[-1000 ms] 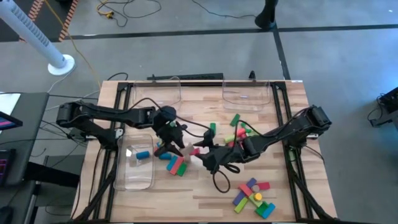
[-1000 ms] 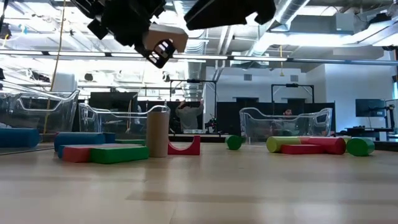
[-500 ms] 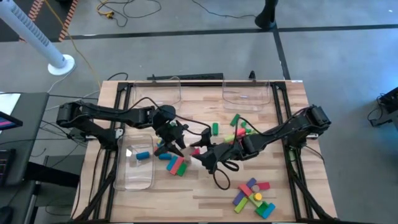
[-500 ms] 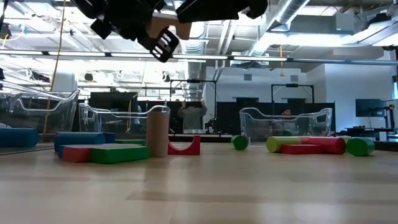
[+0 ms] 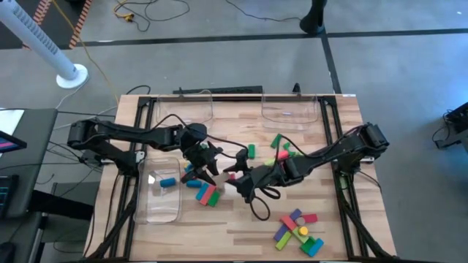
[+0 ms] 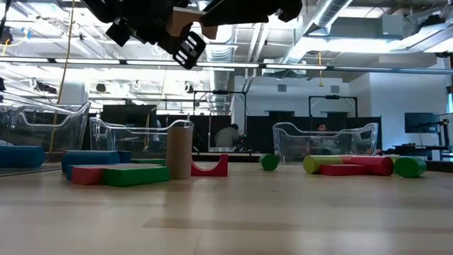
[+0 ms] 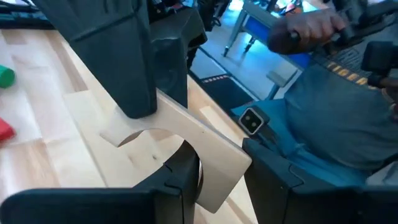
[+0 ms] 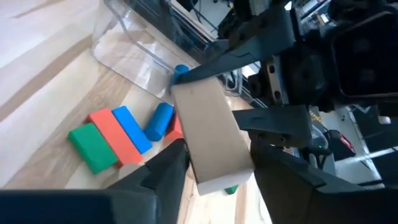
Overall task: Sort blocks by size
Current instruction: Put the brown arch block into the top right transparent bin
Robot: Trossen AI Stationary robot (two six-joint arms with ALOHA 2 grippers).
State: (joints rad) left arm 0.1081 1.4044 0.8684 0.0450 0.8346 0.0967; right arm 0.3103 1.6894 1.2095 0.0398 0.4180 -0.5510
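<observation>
**Wooden arch passes between two arms above the worktop; sorting barely begun**

Both arms meet over the middle of the worktop (image 5: 241, 223). The left gripper (image 5: 207, 165) has its jaws closed on a plain wooden arch block (image 7: 186, 146), held in the air. The right gripper (image 5: 239, 183) has its jaws set on either side of the same block, part open; whether they already press it I cannot tell. It looks like a hand-over.

Little of the sorting appears done. One blue cylinder (image 5: 169, 181) lies in the clear bin (image 5: 164, 212) at the left. The two bins at the far edge (image 5: 192, 102) look to hold nothing. Most of the blocks remain loose on the worktop:
- a red, blue and green group (image 5: 208, 193) just beside the left bin
- a scatter of green and red pieces (image 5: 278, 152) near the middle
- a mixed pile (image 5: 298, 230) at the near right

In the low view an upright wooden cylinder (image 6: 179, 149) stands touching a red arch (image 6: 210, 167).

In the left wrist view, yellow letters on dark clothing beyond the worktop seem to read "TIGER". No other writing is legible.
</observation>
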